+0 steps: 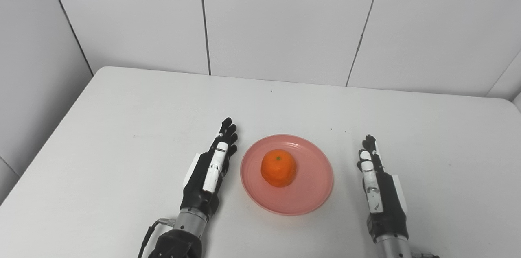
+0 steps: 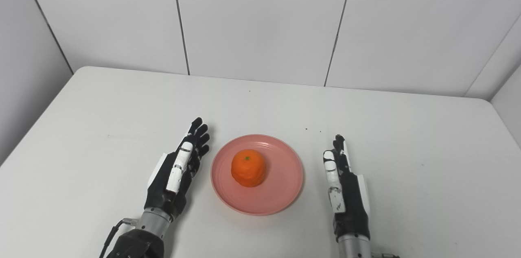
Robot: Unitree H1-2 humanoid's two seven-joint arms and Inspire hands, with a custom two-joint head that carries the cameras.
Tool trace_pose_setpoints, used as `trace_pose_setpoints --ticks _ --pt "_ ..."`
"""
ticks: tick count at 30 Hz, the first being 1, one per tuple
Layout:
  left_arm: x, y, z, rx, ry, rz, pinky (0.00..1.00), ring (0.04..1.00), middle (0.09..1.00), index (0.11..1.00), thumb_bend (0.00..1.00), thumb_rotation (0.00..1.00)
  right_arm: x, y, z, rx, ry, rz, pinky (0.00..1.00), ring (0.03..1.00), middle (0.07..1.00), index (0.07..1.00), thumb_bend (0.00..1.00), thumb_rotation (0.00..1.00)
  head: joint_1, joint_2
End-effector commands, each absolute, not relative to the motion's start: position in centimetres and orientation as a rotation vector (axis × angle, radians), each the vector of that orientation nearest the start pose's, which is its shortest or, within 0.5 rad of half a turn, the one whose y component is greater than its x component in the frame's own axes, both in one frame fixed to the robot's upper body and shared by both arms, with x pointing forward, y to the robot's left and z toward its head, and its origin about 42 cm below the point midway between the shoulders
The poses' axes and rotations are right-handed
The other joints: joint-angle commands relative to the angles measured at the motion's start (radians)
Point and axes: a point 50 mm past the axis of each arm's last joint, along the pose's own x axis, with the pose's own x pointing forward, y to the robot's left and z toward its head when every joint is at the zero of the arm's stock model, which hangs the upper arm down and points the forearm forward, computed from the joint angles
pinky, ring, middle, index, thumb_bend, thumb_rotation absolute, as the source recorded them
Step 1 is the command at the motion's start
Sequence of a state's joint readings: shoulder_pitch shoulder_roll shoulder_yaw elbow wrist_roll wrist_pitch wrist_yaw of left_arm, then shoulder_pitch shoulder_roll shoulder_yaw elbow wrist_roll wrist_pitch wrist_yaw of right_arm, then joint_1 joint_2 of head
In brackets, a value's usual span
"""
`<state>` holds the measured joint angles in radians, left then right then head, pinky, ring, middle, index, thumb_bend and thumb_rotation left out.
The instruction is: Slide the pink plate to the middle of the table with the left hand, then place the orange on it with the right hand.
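My left hand (image 1: 209, 172) lies open on the desk (image 1: 122, 136), fingers straight, just left of the plate (image 1: 309, 193). The orange (image 1: 278, 168) sits on the plate near the desk's middle. My right hand (image 1: 376, 186) rests open, holding nothing, to the plate's right.

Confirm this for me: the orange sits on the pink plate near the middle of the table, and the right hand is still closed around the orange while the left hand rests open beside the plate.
One thing is wrong. The right hand is not on the orange; it rests open on the table, apart from the pink plate, as the left eye view shows. The rest stands: the orange sits on the plate, and the left hand rests open beside it.
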<state>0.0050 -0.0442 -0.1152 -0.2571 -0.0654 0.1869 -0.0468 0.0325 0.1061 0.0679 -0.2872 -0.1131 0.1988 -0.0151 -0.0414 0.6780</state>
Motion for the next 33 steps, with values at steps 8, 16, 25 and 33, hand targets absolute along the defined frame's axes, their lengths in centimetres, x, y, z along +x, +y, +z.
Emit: trace_pose_setpoints --ticks 8,16,25,33 --pt "27.6 16.1 16.3 -0.123 -0.108 -0.188 1.00 1.000 1.000 1.000 0.40 1.00 27.0 -16.1 16.2 0.012 -0.120 0.034 1.00 1.000 1.000 1.000 0.27 1.00 -0.003 -0.008" --pt "27.6 16.2 15.9 -0.145 -0.083 -0.179 1.00 1.000 1.000 1.000 0.39 1.00 26.9 -15.9 15.8 0.019 -0.117 0.045 1.00 1.000 1.000 1.000 0.27 1.00 -0.001 -0.016" --pt "27.8 16.0 15.8 -0.155 -0.079 -0.168 1.00 1.000 1.000 1.000 0.39 1.00 26.9 -15.9 15.5 0.034 -0.118 0.035 1.00 1.000 1.000 1.000 0.25 1.00 0.006 -0.026" --pt "28.0 16.2 15.8 -0.145 -0.090 -0.165 1.00 1.000 1.000 1.000 0.39 1.00 26.8 -15.8 15.5 0.042 -0.120 0.021 1.00 1.000 1.000 1.000 0.26 1.00 -0.004 -0.039"
